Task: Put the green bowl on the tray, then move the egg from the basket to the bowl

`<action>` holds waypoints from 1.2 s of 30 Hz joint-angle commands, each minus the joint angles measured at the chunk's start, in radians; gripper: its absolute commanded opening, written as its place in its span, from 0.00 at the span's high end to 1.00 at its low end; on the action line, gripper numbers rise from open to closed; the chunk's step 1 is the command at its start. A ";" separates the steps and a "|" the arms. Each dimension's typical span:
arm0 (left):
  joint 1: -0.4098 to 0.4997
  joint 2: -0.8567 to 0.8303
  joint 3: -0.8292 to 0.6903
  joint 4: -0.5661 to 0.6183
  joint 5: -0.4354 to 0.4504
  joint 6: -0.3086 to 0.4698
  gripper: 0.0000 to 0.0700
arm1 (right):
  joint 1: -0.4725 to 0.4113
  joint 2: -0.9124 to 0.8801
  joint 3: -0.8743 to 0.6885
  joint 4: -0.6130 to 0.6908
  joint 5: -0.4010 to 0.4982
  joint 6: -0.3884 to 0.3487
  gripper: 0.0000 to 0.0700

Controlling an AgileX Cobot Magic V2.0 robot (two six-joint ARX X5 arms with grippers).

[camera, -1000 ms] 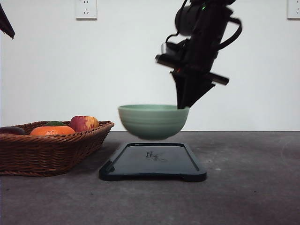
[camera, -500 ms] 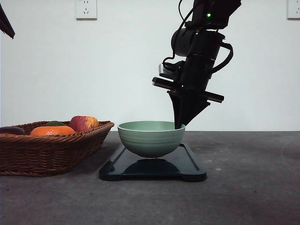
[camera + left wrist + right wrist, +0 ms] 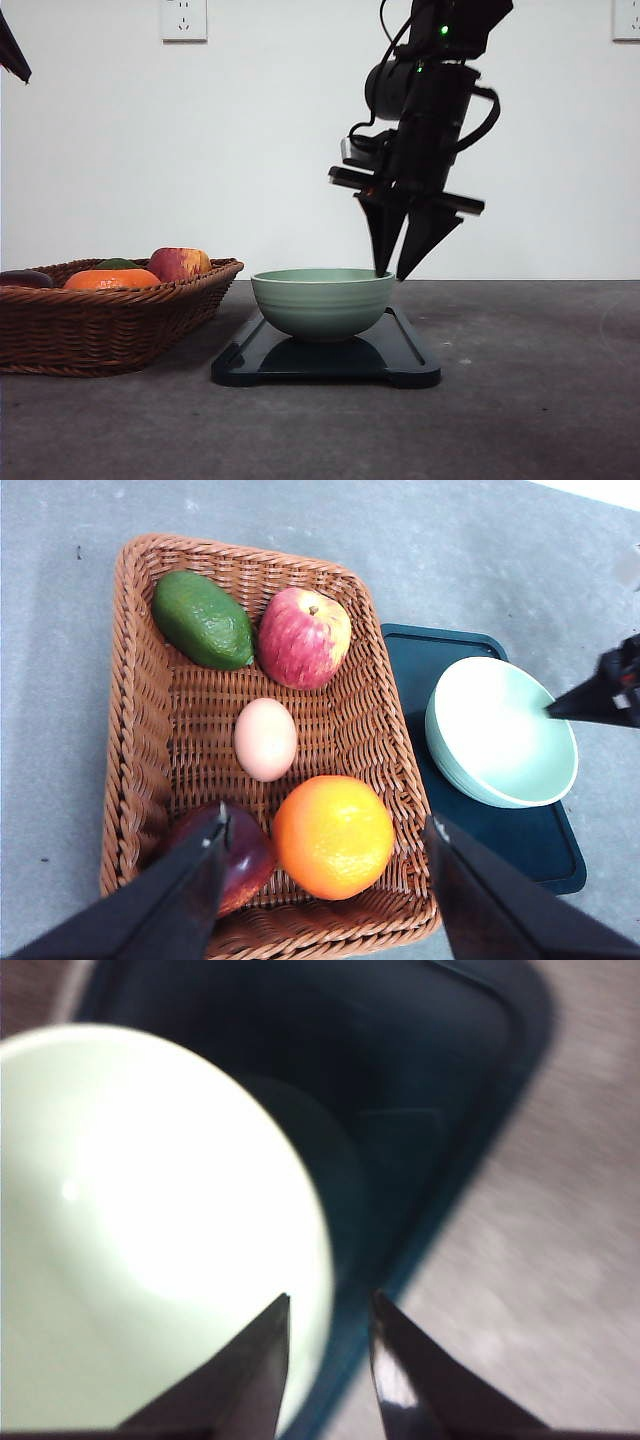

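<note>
The green bowl (image 3: 322,300) stands upright on the black tray (image 3: 400,365). My right gripper (image 3: 394,272) is open at the bowl's right rim, one finger inside the rim and one outside. The right wrist view shows the bowl (image 3: 130,1220), the tray (image 3: 430,1110) and the parted gripper (image 3: 330,1300). The left wrist view looks down into the wicker basket (image 3: 130,730), where the pinkish egg (image 3: 265,738) lies in the middle. My left gripper (image 3: 327,818) hangs open above the basket, holding nothing. In the front view the basket (image 3: 100,325) wall hides the egg.
Around the egg lie an avocado (image 3: 203,620), an apple (image 3: 304,637), an orange (image 3: 333,836) and a dark purple fruit (image 3: 240,855). The basket sits just left of the tray (image 3: 530,845) holding the bowl (image 3: 500,730). Bare grey table lies to the right (image 3: 540,380).
The bowl came down from above the tray and now rests on it. My right gripper opened and let go of the rim.
</note>
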 commanded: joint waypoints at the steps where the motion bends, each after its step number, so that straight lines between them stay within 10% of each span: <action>1: 0.000 0.007 0.024 0.009 0.005 0.000 0.44 | 0.007 -0.041 0.025 0.009 0.007 -0.001 0.78; 18: 0.000 0.007 0.024 0.016 0.005 0.004 0.44 | -0.009 -0.579 -0.721 0.551 0.008 -0.006 0.78; 36: -0.099 0.096 0.048 -0.005 0.005 -0.004 0.44 | -0.031 -1.056 -1.124 0.512 0.056 -0.013 0.78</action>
